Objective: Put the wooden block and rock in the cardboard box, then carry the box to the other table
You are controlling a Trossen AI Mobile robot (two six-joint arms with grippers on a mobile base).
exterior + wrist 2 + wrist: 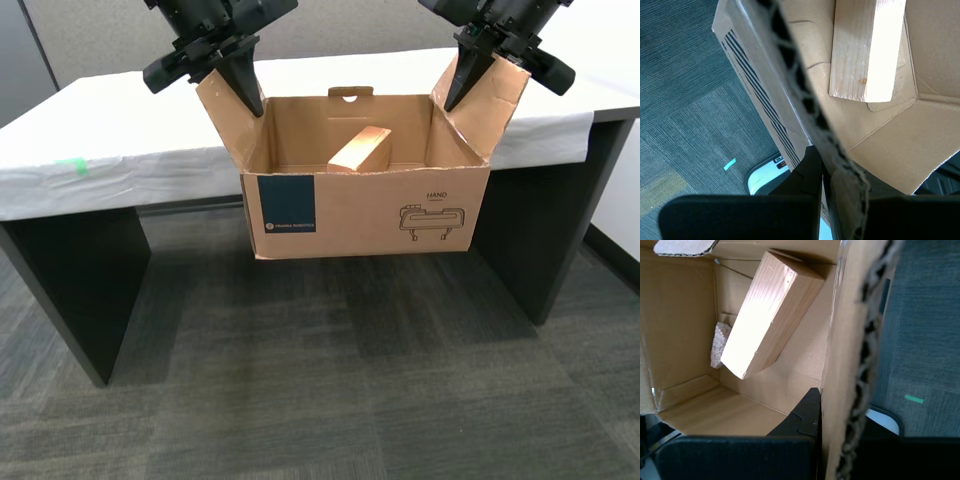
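Note:
The cardboard box point(360, 210) hangs in the air in front of the other table point(100, 120), carried by its two side flaps. My first gripper point(462, 95) point(840, 415) is shut on the flap at the exterior view's right. My second gripper point(248, 98) point(832, 180) is shut on the flap at the exterior view's left. The wooden block point(360, 148) point(770, 315) point(865, 45) leans tilted inside the box. The rock point(720, 342) lies on the box floor beside the block and is hidden in the exterior view.
The table has a white cloth with a green tape mark point(72, 165) and dark legs point(80, 290) at both ends. Grey carpet point(320, 380) lies under the box. A white part of the robot base point(765, 177) shows below the box.

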